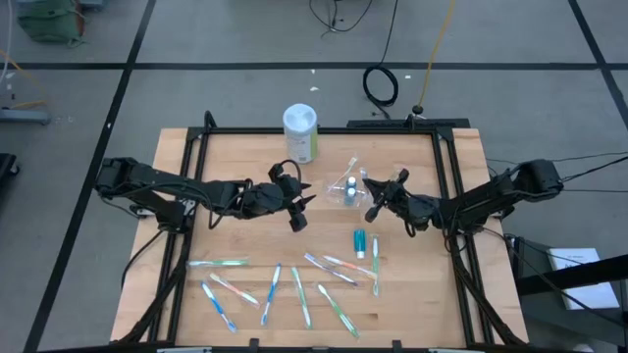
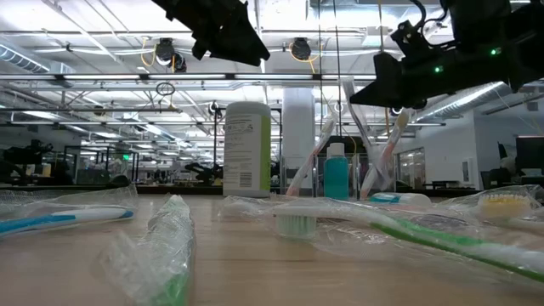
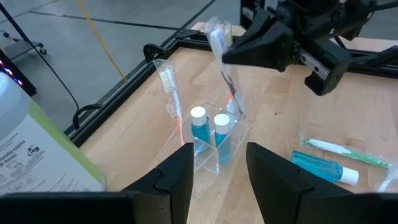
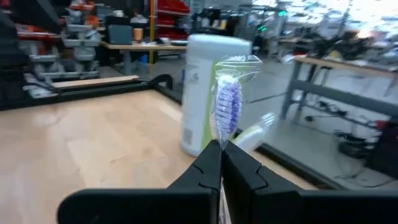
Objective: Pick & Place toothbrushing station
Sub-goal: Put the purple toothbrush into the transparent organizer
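The clear plastic cup point(image 3: 214, 146) stands on the table's middle point(image 1: 346, 186) with two teal toothpaste tubes point(image 3: 210, 127) and a wrapped toothbrush point(image 3: 170, 87) leaning in it. My right gripper point(image 3: 233, 53) is just right of the cup point(image 1: 376, 193), shut on another wrapped toothbrush point(image 4: 227, 102). My left gripper point(image 3: 217, 171) hovers open just left of the cup point(image 1: 299, 206), pointing at it, nothing between its fingers. Several more wrapped toothbrushes point(image 1: 280, 289) and a third teal tube point(image 1: 360, 241) lie flat near the table's front. My right gripper pinches the wrapped toothbrush's neck point(image 4: 222, 140), just below the bristles, between its two fingers. The fingers come level from the table's right and lie across the brush. The brush stands nearly upright, head up, and its lower end point(image 3: 233, 102) reaches down into the cup.
A tall white-lidded canister point(image 1: 299, 132) with a green label stands at the back, left of the cup. A black frame point(image 1: 324, 129) runs around the table's edges. Bare wood point(image 1: 245, 240) lies between the cup and the loose brushes.
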